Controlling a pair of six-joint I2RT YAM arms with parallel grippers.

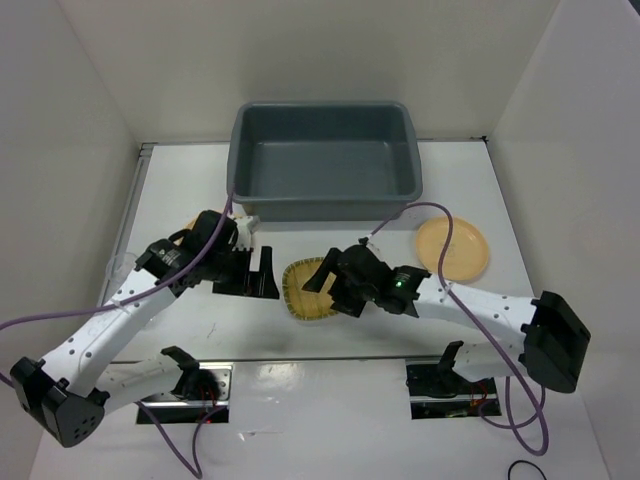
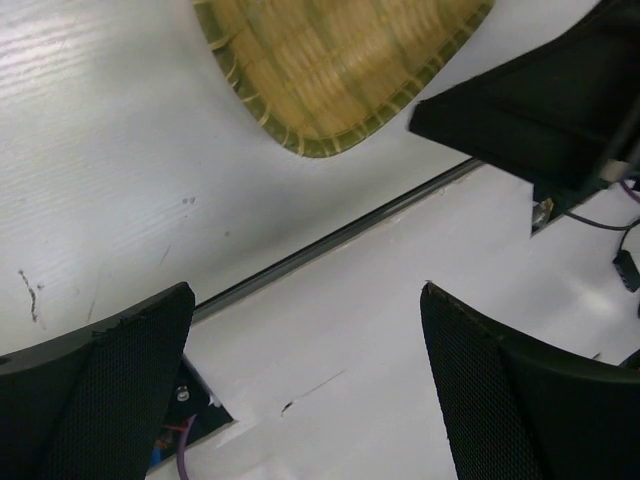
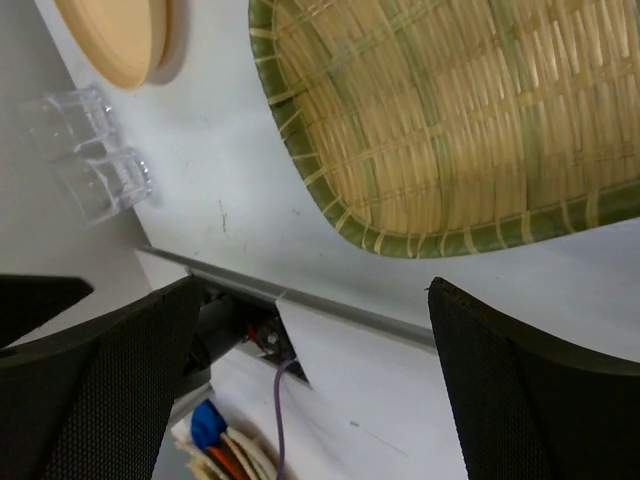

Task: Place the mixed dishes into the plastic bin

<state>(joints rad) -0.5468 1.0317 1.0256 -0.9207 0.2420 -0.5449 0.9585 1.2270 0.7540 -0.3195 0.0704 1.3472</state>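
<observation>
Arms [image 1: 110,335] bend inward, spread jaws flanking tray [image 1: 300,295], perhaps touching.

Walls: plain white panels [image 1: 330,50] stood behind the table and at both sides.
Table: white tabletop [image 1: 185,190], faintly scuffed, was crossed by a metal strip [image 2: 330,238].
Light: even, with soft glare nearest the camera.

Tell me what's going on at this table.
The job is loading dishes into the large dark grey plastic bin, which holds nothing yet. The right pincer hovers open at the edge of the fan-shaped woven yellow tray with a green rim, not gripping it. The left pincer is open too, on the tray's other side. One round orange plate lies right of the tray; a second orange plate sits near the left pincer.
</observation>
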